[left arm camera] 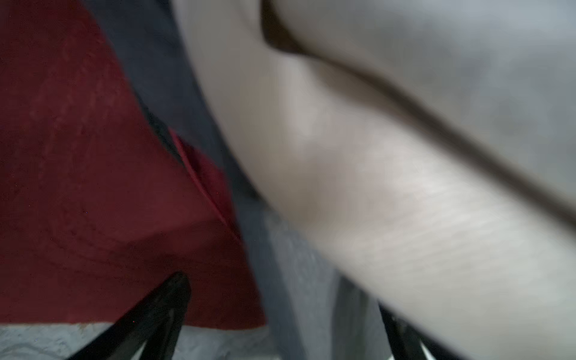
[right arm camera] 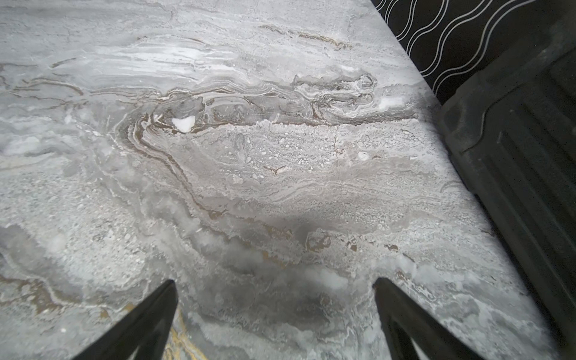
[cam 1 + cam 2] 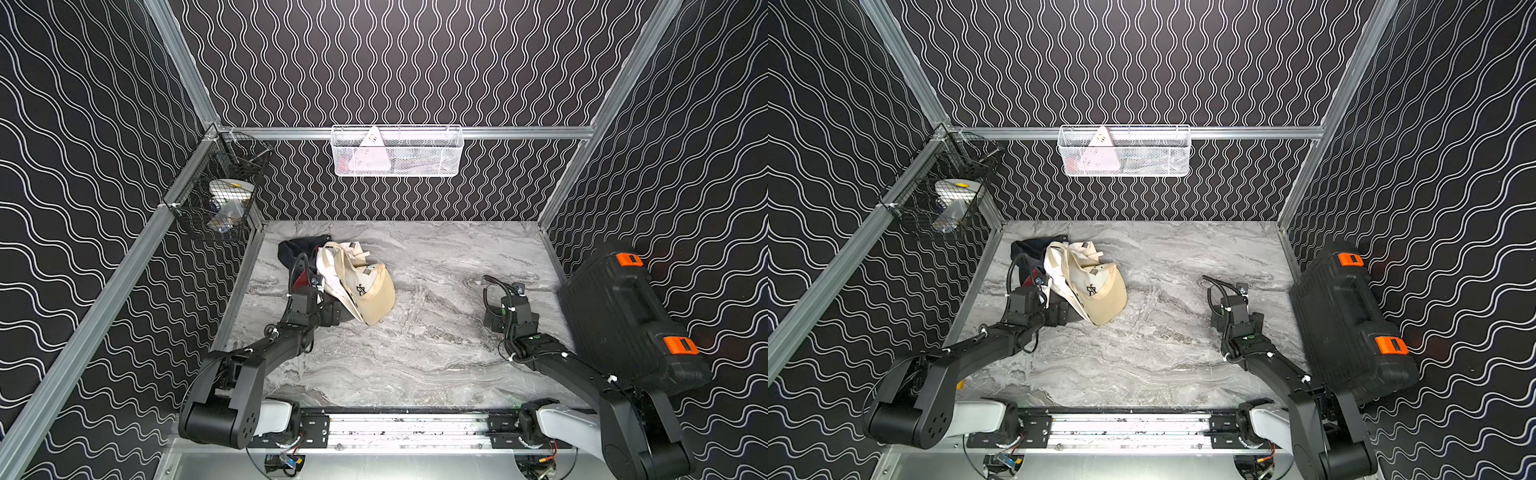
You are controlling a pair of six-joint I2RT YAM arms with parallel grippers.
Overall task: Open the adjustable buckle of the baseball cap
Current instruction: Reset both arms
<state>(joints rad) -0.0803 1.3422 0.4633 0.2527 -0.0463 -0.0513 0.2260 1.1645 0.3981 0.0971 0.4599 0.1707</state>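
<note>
The caps lie in a heap at the far left of the table, a beige cap on top of paler and darker ones. A cap is light and soft – the crown will crumple and the whole thing will slide if pulled by one hand – so I judge the strap at the back should be pinched close to its buckle while the other arm holds the cap down.

The left gripper sits against the heap, spread wide and pinching nothing. The right gripper is spread too, over bare table beside a black case.

Both top views show small grey pieces on the strap ends, perhaps buckles. The left wrist view gives only blurred red cloth and pale cloth – no buckle.
</note>
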